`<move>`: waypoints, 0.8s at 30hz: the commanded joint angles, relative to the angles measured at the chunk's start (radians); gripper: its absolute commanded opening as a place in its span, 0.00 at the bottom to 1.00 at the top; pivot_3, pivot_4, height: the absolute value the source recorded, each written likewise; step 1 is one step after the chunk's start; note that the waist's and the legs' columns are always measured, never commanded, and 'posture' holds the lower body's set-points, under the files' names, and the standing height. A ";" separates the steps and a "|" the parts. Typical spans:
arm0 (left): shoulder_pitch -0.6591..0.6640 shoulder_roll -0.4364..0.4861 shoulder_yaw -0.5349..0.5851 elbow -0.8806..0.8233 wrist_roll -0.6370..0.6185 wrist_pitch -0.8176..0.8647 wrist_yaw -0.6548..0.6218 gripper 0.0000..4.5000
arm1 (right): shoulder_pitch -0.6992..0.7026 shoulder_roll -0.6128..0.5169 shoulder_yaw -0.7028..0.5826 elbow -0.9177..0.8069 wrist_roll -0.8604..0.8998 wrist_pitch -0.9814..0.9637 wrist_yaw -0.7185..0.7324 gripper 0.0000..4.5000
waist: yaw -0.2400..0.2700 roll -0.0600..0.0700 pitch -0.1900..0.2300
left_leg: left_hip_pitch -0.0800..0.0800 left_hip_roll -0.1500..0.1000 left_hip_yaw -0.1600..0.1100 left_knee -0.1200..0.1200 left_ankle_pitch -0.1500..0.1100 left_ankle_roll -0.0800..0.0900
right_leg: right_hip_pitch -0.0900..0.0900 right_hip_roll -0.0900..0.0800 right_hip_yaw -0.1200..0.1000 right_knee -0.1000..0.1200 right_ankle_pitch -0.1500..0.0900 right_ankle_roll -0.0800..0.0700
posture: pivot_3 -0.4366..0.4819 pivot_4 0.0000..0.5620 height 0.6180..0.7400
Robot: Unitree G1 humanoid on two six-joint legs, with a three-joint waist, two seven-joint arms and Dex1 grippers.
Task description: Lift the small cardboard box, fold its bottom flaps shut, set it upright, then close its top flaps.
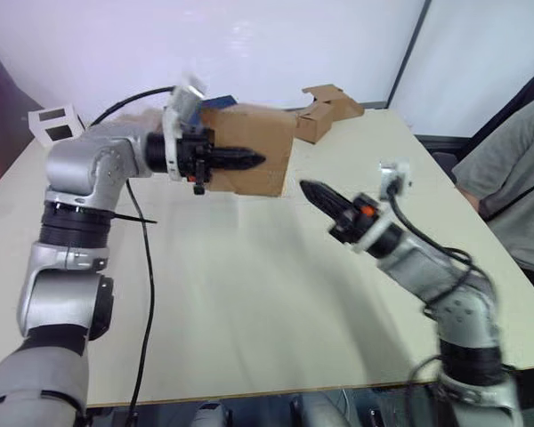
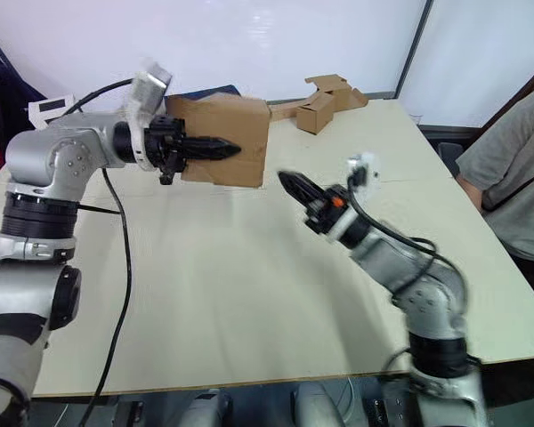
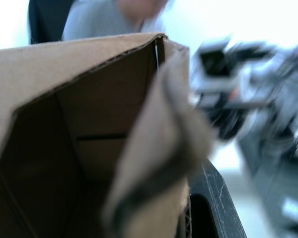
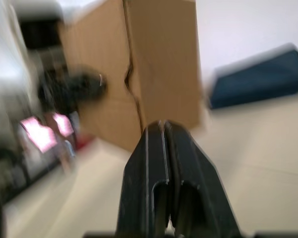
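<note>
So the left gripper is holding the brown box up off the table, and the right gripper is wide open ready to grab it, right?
Not quite. The left gripper does hold the small cardboard box off the table, but the right gripper is shut, its fingers pressed together and clear of the box, as the right wrist view shows.

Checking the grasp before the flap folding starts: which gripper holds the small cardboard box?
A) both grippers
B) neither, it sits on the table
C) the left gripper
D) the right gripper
C: the left gripper is shut on a wall of the small cardboard box, held above the table, while the right gripper is shut and apart from it.
</note>
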 commanded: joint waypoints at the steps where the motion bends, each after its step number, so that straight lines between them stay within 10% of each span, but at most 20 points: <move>1: -0.107 0.066 -0.212 -0.063 0.146 0.057 -0.069 0.00 | 0.006 -0.110 -0.005 -0.080 -0.063 0.011 0.096 0.01 | 0.004 0.000 0.000 | 0.000 0.000 0.000 0.000 0.000 0.000 | 0.000 0.001 0.000 0.001 0.000 0.000 | 0.48 0.27 1.00; 12: -0.179 0.062 -0.628 -0.115 0.465 -0.021 -0.261 0.00 | 0.091 -0.441 0.198 -0.211 -0.388 0.002 0.322 0.01 | 0.026 0.001 0.001 | -0.001 0.000 0.001 0.002 -0.001 0.001 | 0.001 0.001 0.001 -0.001 0.000 0.001 | 0.48 0.27 1.00; 24: -0.168 -0.053 -0.722 -0.211 0.466 0.169 -0.296 0.00 | 0.136 -0.302 0.250 -0.333 -0.527 0.062 0.180 0.01 | 0.033 0.001 0.001 | -0.001 0.001 0.000 0.002 -0.001 0.002 | 0.001 0.001 0.001 -0.001 0.000 0.001 | 0.48 0.27 1.00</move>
